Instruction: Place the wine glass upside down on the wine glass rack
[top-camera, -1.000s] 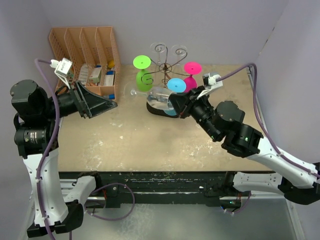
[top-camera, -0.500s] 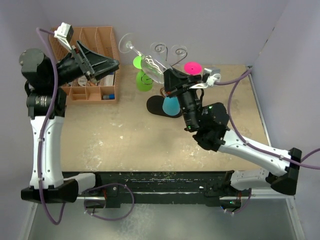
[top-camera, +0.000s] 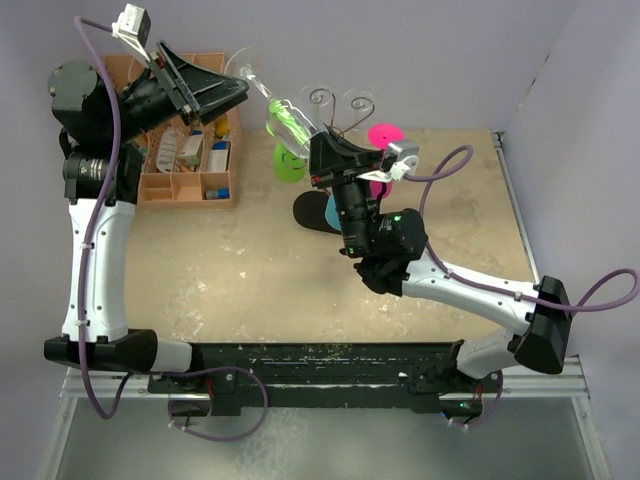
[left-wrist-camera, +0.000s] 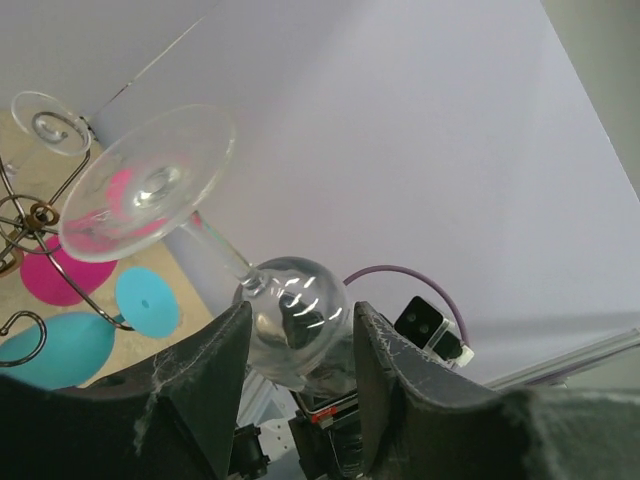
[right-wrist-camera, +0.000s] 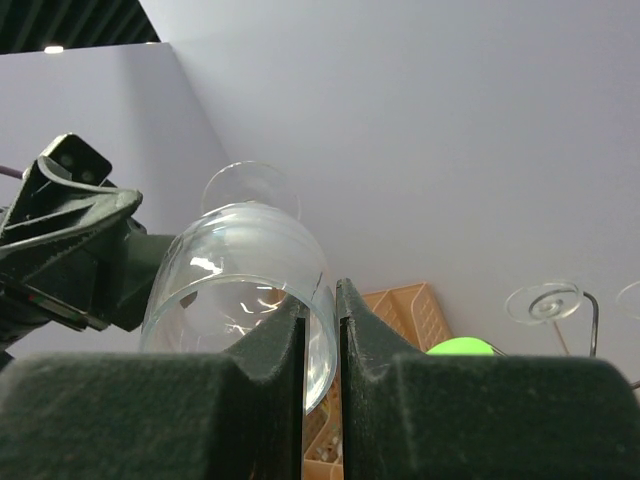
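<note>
Right claw (right-wrist-camera: 321, 312) pinches wine glass (right-wrist-camera: 238, 285) rim; left claw (left-wrist-camera: 297, 322) spread.

No text or label is legible

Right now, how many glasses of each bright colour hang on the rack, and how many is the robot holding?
Green glass: 1
Pink glass: 1
Blue glass: 1
Clear glass, held by the right gripper: 1
Total: 4
</note>
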